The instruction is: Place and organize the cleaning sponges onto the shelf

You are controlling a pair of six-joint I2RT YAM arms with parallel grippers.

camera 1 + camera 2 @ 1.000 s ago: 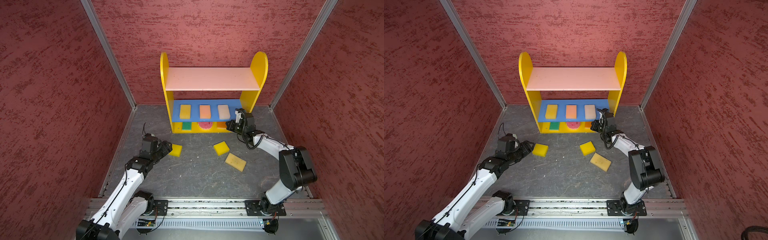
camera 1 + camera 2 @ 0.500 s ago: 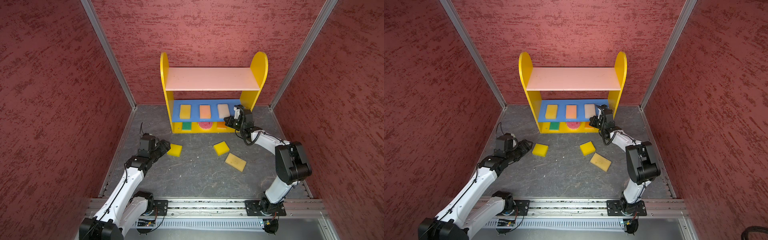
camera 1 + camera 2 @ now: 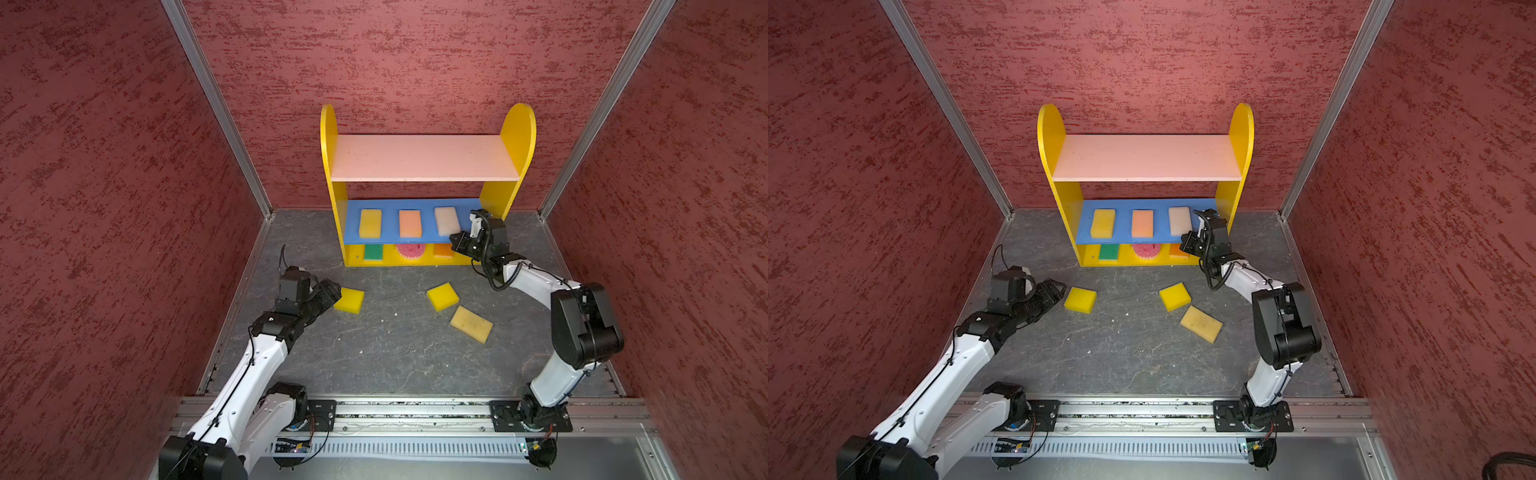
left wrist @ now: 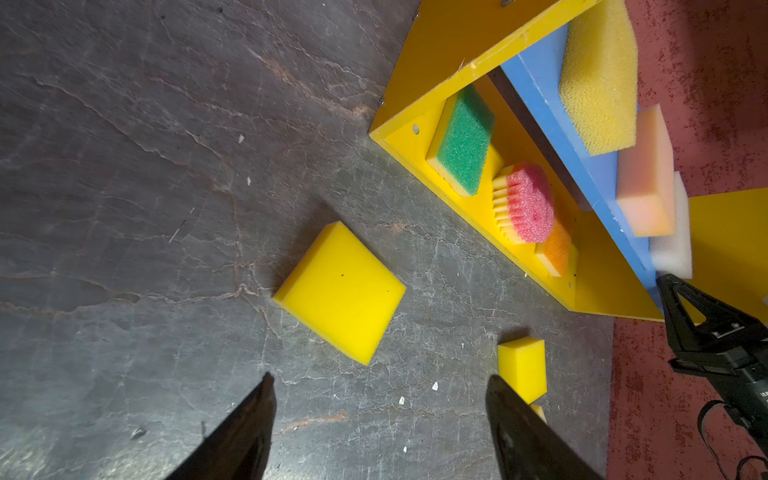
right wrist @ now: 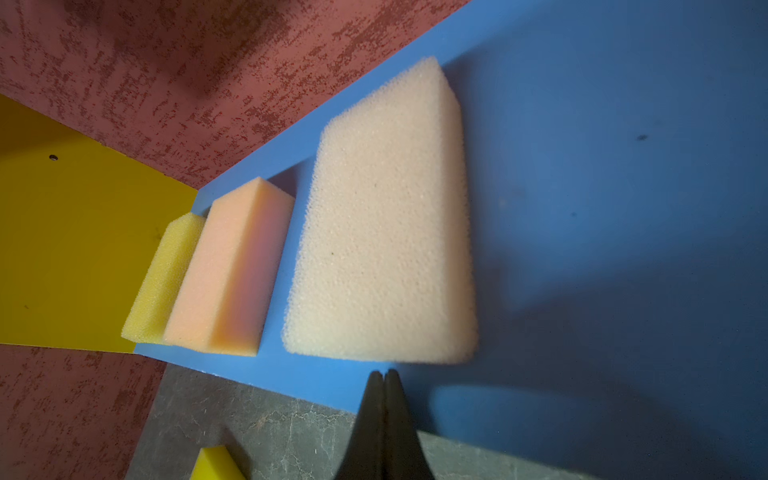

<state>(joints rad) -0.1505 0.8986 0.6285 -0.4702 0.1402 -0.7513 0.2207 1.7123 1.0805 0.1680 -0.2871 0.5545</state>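
Left pincer (image 4: 379,376) hovers open short of the yellow sponge (image 4: 340,291) on the table (image 3: 395,357), seven o'clock of the shelf (image 3: 424,158); the pickup next needs straddling and closing. Right pincer (image 5: 383,374) rests shut beside the cream sponge (image 5: 386,216).

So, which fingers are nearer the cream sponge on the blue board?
Right. The right fingers, shut, sit just before the cream sponge; the left fingers, open, are far off by a yellow sponge.
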